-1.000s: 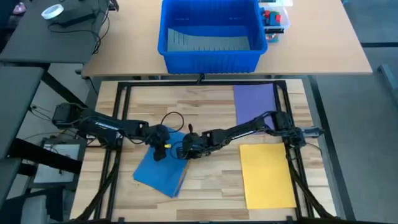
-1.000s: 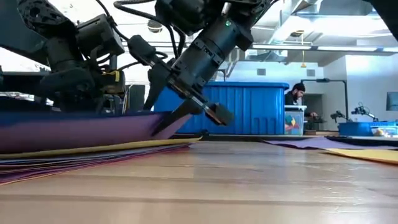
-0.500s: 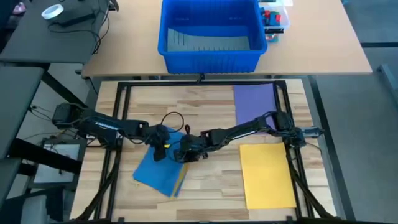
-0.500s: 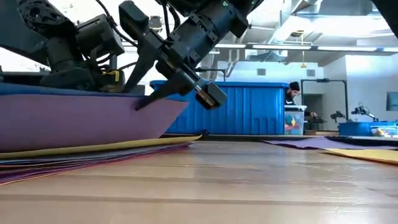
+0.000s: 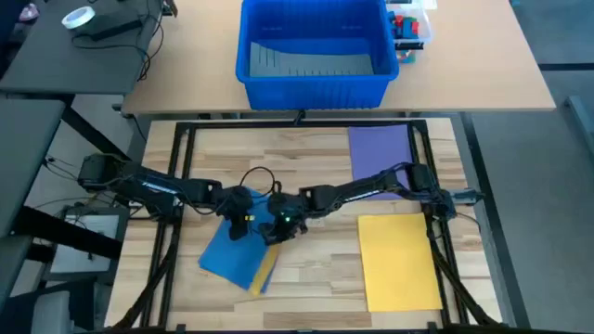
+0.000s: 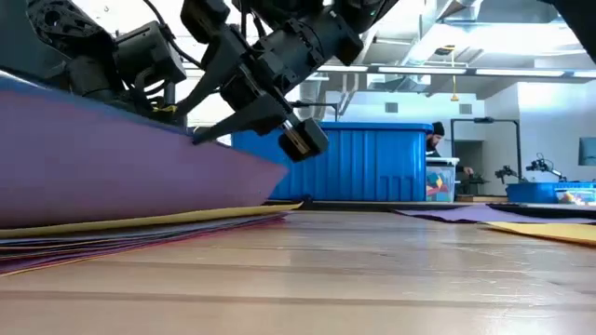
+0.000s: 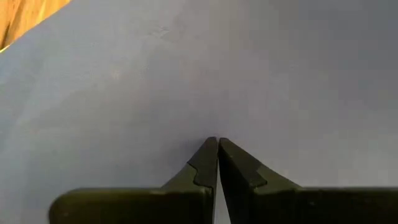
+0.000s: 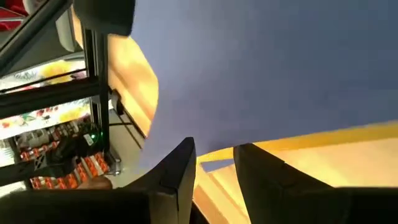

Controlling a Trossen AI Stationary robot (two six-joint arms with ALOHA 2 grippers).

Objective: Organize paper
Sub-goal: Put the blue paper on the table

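A stack of paper lies left of the table's middle, with a blue sheet (image 5: 232, 252) on top and a yellow sheet (image 5: 265, 270) showing under its right edge. My left gripper (image 7: 217, 142) is shut, its tips on the blue sheet. My right gripper (image 8: 214, 152) reaches in from the right to that sheet's raised right edge (image 6: 237, 158), fingers a little apart. A purple sheet (image 5: 380, 153) and a yellow sheet (image 5: 399, 262) lie flat at the right. My left gripper presses its shut fingertips down on the blue sheet's upper face (image 7: 214, 127), slanting in from the table's left. The sheet lies on the stack there. My right gripper meets the blue sheet's right edge (image 8: 214, 163), coming in low from the table's right. That edge is raised off the stack at the fingers (image 6: 214, 130). Whether it is pinched or only rests on a finger, I cannot tell.
A big blue bin (image 5: 316, 51) stands on the far table, with a small box of coloured things (image 5: 408, 28) beside it. Bare wood lies between the stack and the two flat sheets. A person (image 6: 438, 141) sits far behind the table.
My right gripper has risen and turned at the stack's right side. The blue sheet's right edge has come up off the stack with it, uncovering a strip of yellow below. The sheet's left part has stayed down under my left gripper.
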